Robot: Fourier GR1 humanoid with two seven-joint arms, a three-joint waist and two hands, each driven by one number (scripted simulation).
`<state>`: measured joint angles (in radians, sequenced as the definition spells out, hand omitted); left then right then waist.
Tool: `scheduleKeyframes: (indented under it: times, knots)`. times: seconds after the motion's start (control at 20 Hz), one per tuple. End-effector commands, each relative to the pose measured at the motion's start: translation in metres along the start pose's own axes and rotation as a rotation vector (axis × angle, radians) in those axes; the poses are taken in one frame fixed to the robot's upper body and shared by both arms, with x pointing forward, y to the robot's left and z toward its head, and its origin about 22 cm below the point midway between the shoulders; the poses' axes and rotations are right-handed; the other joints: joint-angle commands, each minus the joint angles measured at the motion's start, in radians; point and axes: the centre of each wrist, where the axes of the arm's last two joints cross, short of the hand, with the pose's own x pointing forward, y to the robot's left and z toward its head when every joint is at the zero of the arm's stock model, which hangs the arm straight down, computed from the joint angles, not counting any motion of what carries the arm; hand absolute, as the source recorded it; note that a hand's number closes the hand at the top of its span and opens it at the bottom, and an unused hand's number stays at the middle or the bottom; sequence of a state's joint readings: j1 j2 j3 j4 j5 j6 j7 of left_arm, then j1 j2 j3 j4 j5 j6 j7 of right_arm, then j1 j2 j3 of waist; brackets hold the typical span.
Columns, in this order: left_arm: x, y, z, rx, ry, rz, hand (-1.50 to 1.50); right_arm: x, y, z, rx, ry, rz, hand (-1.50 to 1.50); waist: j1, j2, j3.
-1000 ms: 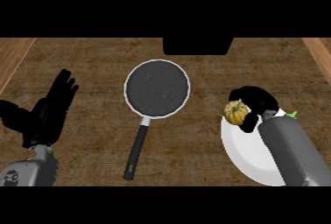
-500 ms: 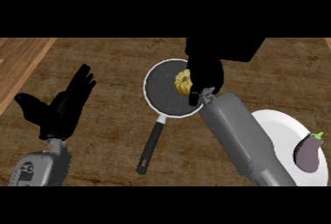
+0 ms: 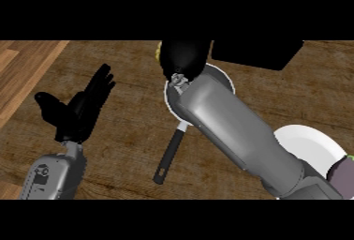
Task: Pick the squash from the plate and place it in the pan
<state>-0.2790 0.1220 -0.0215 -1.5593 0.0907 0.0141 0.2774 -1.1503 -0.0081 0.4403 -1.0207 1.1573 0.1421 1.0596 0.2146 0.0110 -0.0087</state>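
**A:** Starting big: what fills the view?

**B:** A wooden counter [image 3: 131, 140], brown and grained, with a paler strip at the left. Across it lies the right forearm [image 3: 235, 136], a smooth grey cylinder running up from the lower right.

**A:** And the pan?

**B:** The pan [image 3: 223, 80] sits mostly under that forearm. Only a pale round rim and a slim black handle [image 3: 169, 154] pointing down-left show.

**A:** The plate?

**B:** The plate [image 3: 307, 143] is white, round and glossy, at the lower right. A dark purple, rounded thing [image 3: 342, 169] rests at its right edge, cut off by the frame.

**A:** The hands?

**B:** The left hand [image 3: 79, 110] rests at the left, black, fingers straight and up, holding nothing. The right hand [image 3: 185, 56] is above the pan's far rim, fingers curled downward.

**A:** Where's the squash?

**B:** A yellow sliver of squash [image 3: 159, 48] peeks out at the left edge of the right hand, so I judge the fingers are wrapped round it.

**A:** So how far along?

**B:** The squash is off the plate and over or just beyond the pan. I can't tell if it touches the pan. What seems left is the release and pulling the arm away.
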Motion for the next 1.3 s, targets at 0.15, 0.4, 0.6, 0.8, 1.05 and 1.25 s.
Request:
scheduleKeyframes:
  times: [0.15,0.4,0.6,0.8,1.05,1.25]
  knots:
    - [0.003,-0.011,-0.008,0.007,0.0,0.006,0.0,0.027,-0.025,0.005,-0.09,0.213,-0.056,1.5,-0.012,0.009,0.002]
    - [-0.001,0.009,-0.002,0.042,-0.016,-0.01,0.0,0.032,-0.028,-0.001,-0.109,0.275,-0.085,1.5,-0.046,0.006,0.003]
    - [-0.005,0.011,-0.006,0.06,0.005,0.007,0.0,0.031,-0.016,-0.003,-0.124,0.289,-0.118,1.5,-0.083,0.006,0.005]
    - [-0.009,0.014,0.004,0.101,0.015,-0.007,0.0,0.022,0.002,-0.006,-0.123,0.308,-0.171,1.5,-0.123,-0.001,0.007]
    - [-0.008,0.03,0.013,0.128,0.008,0.012,0.0,0.009,0.043,-0.001,-0.103,0.283,-0.19,1.5,-0.139,-0.001,0.008]
    - [-0.003,0.04,0.008,0.13,0.009,0.013,0.0,-0.003,0.068,-0.004,-0.077,0.239,-0.229,1.5,-0.142,0.005,0.008]
